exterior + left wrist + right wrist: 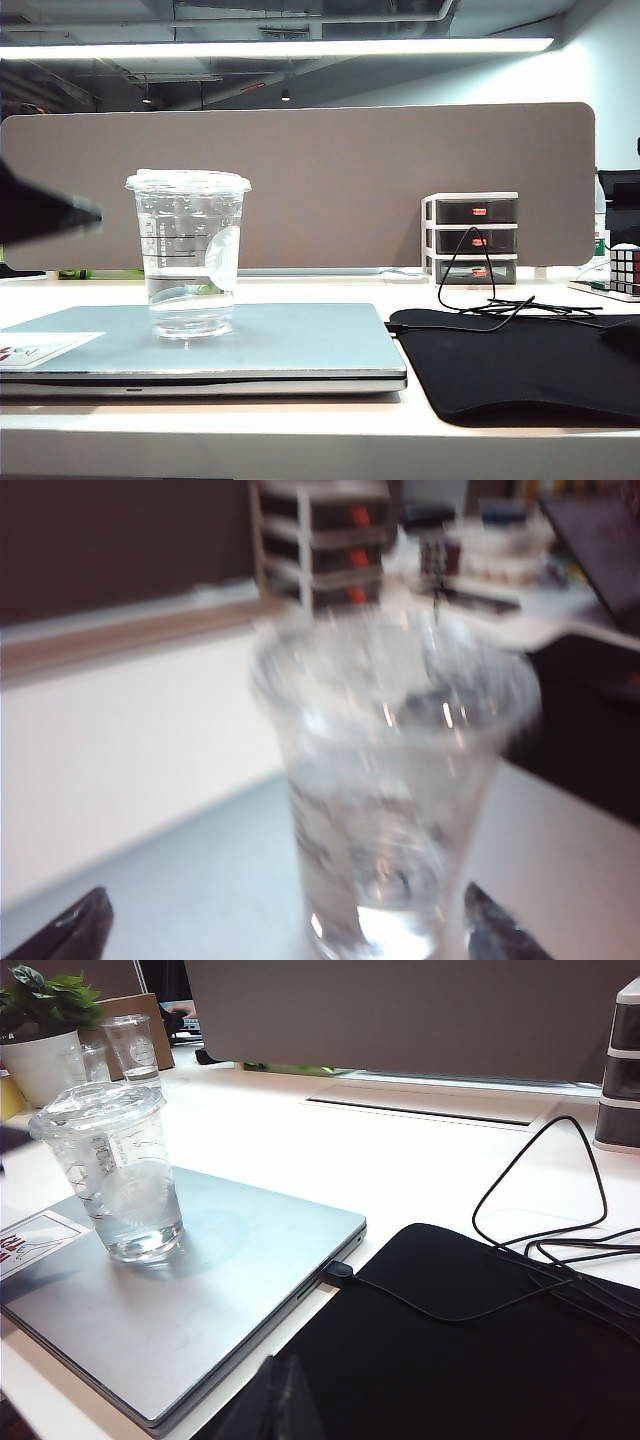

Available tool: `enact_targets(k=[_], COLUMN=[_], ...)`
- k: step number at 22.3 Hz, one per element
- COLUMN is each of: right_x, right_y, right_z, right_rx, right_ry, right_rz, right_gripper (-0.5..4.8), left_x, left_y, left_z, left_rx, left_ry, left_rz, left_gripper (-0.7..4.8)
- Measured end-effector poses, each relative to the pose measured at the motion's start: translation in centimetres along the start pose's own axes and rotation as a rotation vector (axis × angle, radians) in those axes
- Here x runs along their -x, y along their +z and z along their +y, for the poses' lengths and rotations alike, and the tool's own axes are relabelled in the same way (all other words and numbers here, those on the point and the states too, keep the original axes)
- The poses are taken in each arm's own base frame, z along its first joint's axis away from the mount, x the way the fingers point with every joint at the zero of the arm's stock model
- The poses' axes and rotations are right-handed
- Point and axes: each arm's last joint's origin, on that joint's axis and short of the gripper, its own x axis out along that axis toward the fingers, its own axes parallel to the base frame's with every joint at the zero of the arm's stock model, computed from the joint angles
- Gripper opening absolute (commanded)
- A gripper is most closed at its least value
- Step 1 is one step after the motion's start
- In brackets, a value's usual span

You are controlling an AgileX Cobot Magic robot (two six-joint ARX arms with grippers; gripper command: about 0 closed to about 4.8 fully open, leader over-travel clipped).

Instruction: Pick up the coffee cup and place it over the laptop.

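Observation:
The coffee cup (190, 250), clear plastic with a flat lid and some water in it, stands upright on the closed silver laptop (300, 345), near its white sticker (40, 350). My left gripper (285, 892) is open. In the left wrist view the blurred coffee cup (390, 780) sits between its dark fingertips (75, 925), closer to one of them, on the laptop lid (190, 880). In the exterior view the left gripper (85, 214) is a dark blur left of the cup, apart from it. My right gripper (285, 1400) is shut and empty over the mouse mat, beside the laptop (220, 1300) and cup (115, 1170).
A black mouse mat (520, 360) with a looping black cable (480, 300) lies right of the laptop. A small drawer unit (470, 238) and a Rubik's cube (625, 265) stand at the back right, before a grey partition (330, 180). A potted plant (40, 1030) and other cups (130, 1045) stand beyond.

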Motion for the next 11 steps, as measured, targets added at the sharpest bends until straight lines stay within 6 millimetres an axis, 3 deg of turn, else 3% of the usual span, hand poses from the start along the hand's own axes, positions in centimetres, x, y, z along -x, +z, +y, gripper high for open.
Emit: enact_targets(k=[1, 2, 4, 6, 11], right_x=[0.0, 0.0, 0.0, 0.0, 0.1], right_y=[0.0, 0.0, 0.0, 0.0, 0.1], right_z=[0.0, 0.0, -0.1, -0.2, -0.6], right_rx=[-0.001, 0.000, 0.000, 0.000, 0.002], right_ry=[-0.005, -0.016, -0.032, -0.053, -0.211], right_rz=[0.000, -0.001, -0.003, -0.004, -0.018], right_gripper=[-0.08, -0.09, -0.09, -0.09, -0.09], left_x=[0.1, 0.2, 0.5, 0.7, 1.4], left_y=[0.8, 1.1, 1.1, 1.1, 1.3], left_z=[0.1, 0.1, 0.0, -0.2, -0.4], left_rx=[-0.005, 0.007, 0.047, 0.051, 0.067], left_ry=[0.043, 0.066, 0.111, 0.128, 0.245], left_rz=[-0.058, -0.079, -0.095, -0.105, -0.164], left_gripper=[2.62, 1.35, 0.45, -0.06, -0.05])
